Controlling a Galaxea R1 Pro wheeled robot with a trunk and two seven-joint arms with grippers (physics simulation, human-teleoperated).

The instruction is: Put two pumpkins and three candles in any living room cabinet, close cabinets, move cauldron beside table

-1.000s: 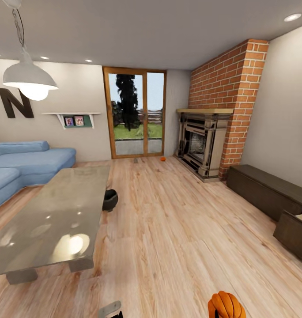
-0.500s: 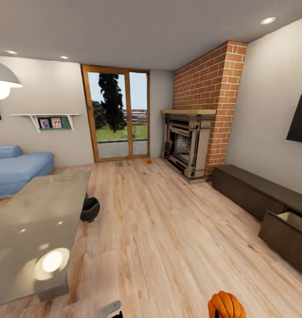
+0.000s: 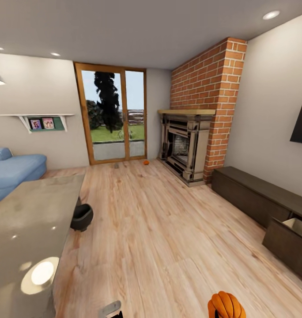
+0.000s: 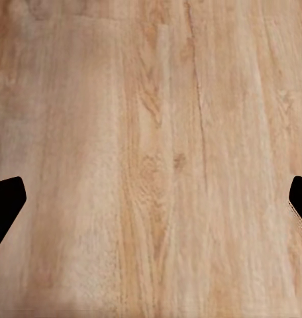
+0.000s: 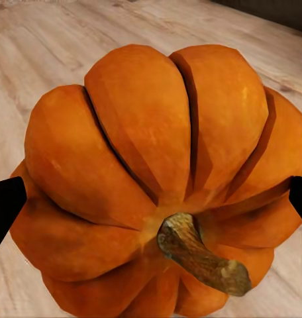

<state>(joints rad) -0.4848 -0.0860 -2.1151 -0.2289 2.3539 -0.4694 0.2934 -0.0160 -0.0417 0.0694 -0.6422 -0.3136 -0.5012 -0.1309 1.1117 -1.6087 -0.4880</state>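
My right gripper (image 5: 151, 205) is shut on a bright orange ribbed pumpkin (image 5: 157, 172), whose brown stem faces the wrist camera. In the head view that pumpkin (image 3: 226, 305) sits at the bottom edge. A second small pumpkin (image 3: 146, 162) lies far off on the floor by the glass door. The black cauldron (image 3: 81, 217) stands on the floor against the glossy grey table (image 3: 23, 229). The long dark brown cabinet (image 3: 252, 191) runs along the right wall, with one drawer (image 3: 288, 237) pulled open and its pale inside showing. My left gripper (image 4: 151, 205) is open over bare wooden floor.
A brick fireplace (image 3: 186, 143) fills the far right corner and a blue sofa (image 3: 14, 170) stands at the left. Wide wooden floor lies between the table and the cabinet. A small greyish object (image 3: 116, 166) lies near the door, too small to identify.
The head view has swung to the right: table, sofa and lamp slid toward the left edge, and the open drawer sits nearer. The pumpkin stays held in my right gripper.
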